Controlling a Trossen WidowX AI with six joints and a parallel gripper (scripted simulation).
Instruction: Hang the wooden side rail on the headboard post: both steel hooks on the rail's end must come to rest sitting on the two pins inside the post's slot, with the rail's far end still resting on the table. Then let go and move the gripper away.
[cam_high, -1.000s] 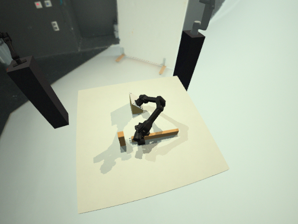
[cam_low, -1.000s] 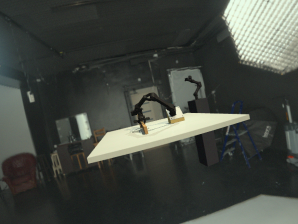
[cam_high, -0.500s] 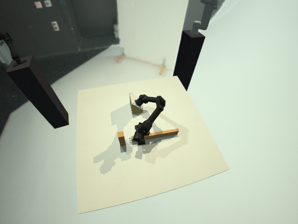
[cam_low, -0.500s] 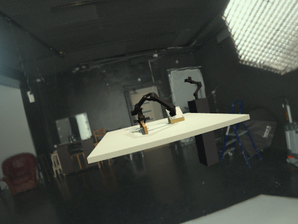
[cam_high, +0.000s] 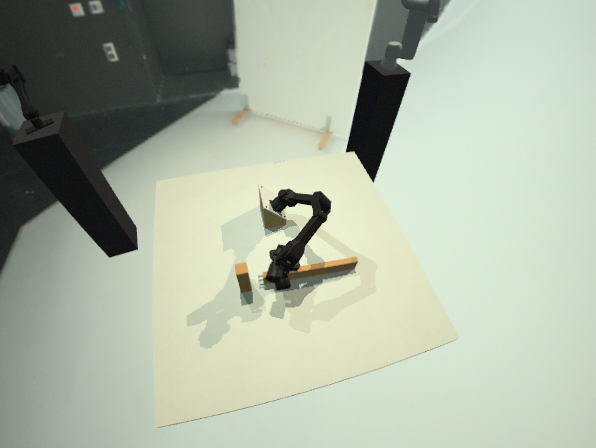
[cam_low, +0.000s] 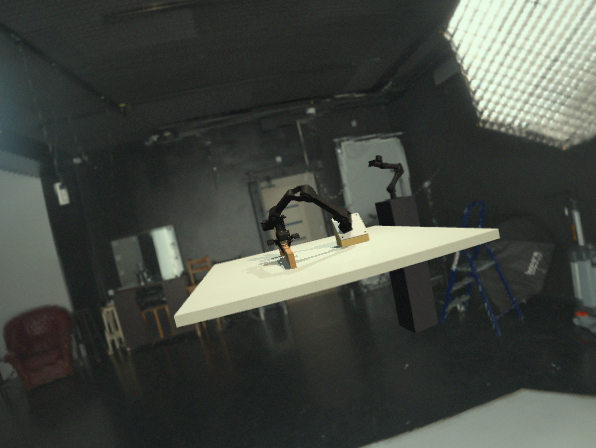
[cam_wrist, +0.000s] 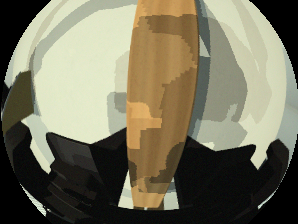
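The long wooden side rail (cam_high: 327, 267) (cam_wrist: 161, 83) lies across the middle of the cream table top (cam_high: 300, 365). Its far end is to the right. My gripper (cam_high: 276, 278) is shut on the rail near its left end. Small steel hooks (cam_high: 261, 280) stick out of that end. They point at the short upright wooden headboard post (cam_high: 243, 276) (cam_low: 281, 254) and stand a small gap away from it. In the wrist view the rail runs straight up the middle, between my dark fingers. The post's slot and pins are hidden.
The arm's base (cam_high: 271, 215) (cam_low: 351, 234) sits on a wedge-shaped mount behind the rail. Two tall dark pillars (cam_high: 75, 185) (cam_high: 376, 117) stand beside the table at the left and back right. A white panel (cam_high: 300, 60) stands behind.
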